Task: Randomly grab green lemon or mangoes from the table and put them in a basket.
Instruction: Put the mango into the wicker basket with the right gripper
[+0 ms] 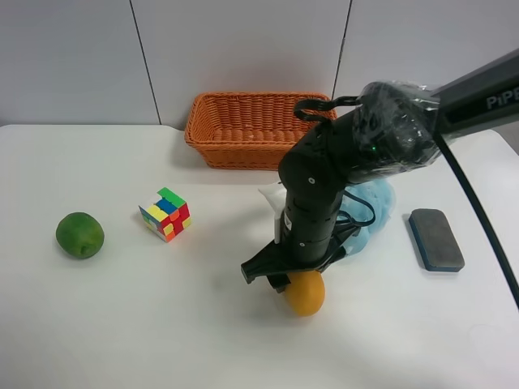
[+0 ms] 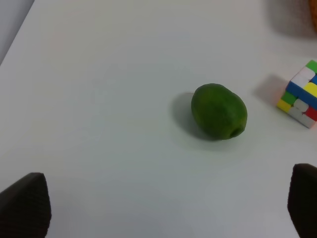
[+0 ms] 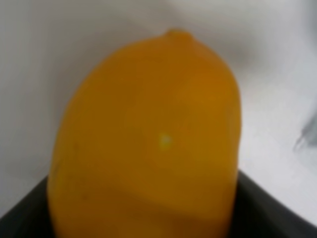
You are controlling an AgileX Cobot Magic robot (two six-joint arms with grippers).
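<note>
Round dark green smooth lemon (image 1: pixel 79 235) on white flat table (image 1: pixel 122 324), left of multicoloured puzzle cube (image 1: pixel 165 214), near it, apart. Left gripper (image 2: pixel 158 208) spread wide, nothing between fingers, lemon well ahead of it. Rectangular orange-brown woven wicker basket (image 1: pixel 235 150) behind cube, to its right. Oval yellow-orange mango (image 1: pixel 306 295) right of cube, nearer table's front edge. Right gripper (image 1: pixel 280 282) right down on mango, dark fingers flanking fruit; clamped on it. Light blue cloth (image 1: pixel 377 207) further right of cube, then dark grey flat pad (image 1: pixel 435 238).
</note>
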